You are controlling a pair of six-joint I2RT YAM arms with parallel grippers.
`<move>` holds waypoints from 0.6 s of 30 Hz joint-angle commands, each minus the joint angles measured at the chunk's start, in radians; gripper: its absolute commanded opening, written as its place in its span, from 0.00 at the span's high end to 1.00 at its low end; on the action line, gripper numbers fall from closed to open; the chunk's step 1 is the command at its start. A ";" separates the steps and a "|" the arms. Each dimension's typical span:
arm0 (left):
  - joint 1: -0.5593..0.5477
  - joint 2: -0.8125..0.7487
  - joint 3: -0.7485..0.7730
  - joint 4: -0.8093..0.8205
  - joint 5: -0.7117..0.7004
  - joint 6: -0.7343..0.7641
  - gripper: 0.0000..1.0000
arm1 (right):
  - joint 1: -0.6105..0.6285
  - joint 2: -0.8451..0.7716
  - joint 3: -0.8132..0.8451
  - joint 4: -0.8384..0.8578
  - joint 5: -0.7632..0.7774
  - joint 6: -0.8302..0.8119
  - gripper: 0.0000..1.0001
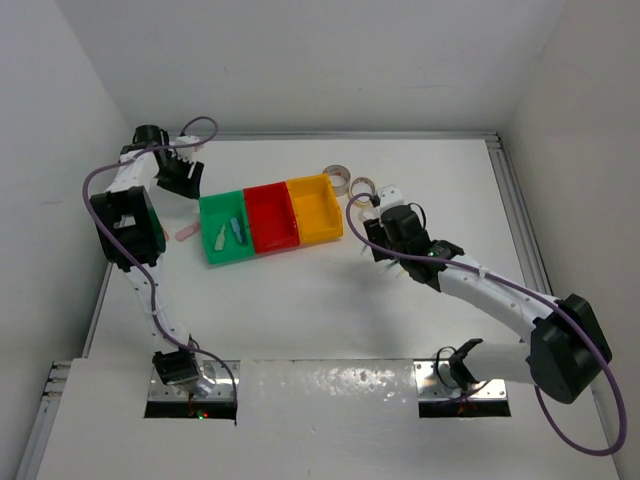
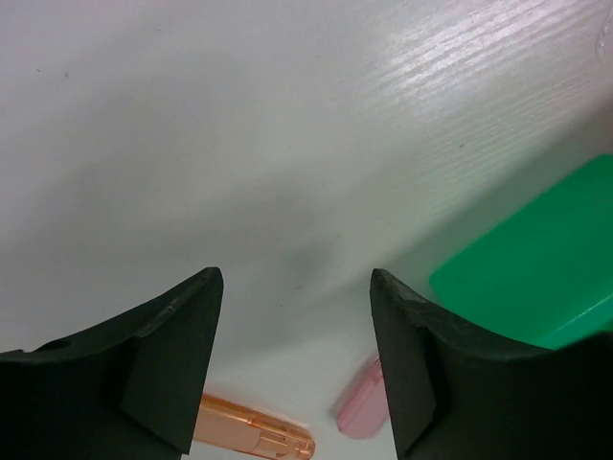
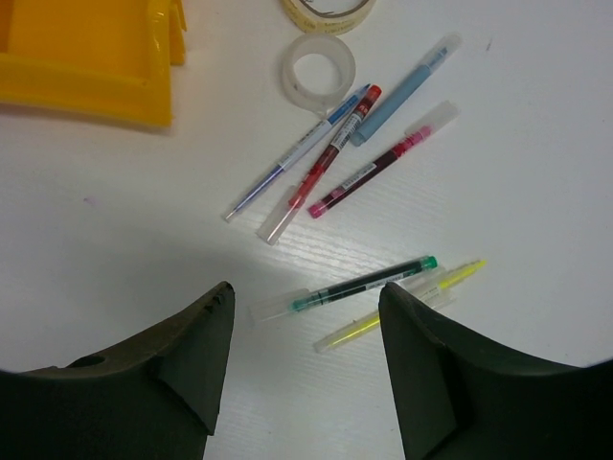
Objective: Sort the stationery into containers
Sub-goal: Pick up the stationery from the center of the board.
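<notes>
left arm (image 1: 155, 300) and right arm (image 1: 490, 292): white links, black joint housings, purple cables (image 1: 88, 180), silver base plates (image 1: 215, 403). 2 matte black wedge fingers (image 2: 172, 355) on each.

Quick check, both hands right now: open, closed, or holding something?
Left hand: open, holding nothing.
Right hand: open, holding nothing.

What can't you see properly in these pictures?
Left wrist view: the orange thing and pink thing are half hidden behind the left gripper.
Right wrist view: the tan tape roll is cut off by the top edge.
Top view: the pieces in the green bin are too small to name; the right arm covers most pens.
</notes>
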 commanded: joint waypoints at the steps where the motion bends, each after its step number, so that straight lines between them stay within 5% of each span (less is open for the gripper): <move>1: 0.001 0.011 0.007 0.014 -0.051 0.039 0.41 | -0.003 0.005 0.010 0.007 0.015 -0.015 0.39; 8: 0.014 -0.080 -0.080 -0.026 -0.048 0.045 0.47 | -0.005 0.013 0.039 -0.017 0.024 -0.032 0.39; 18: 0.014 -0.276 -0.330 -0.099 -0.013 0.332 0.51 | -0.002 0.041 0.059 -0.037 -0.002 -0.033 0.39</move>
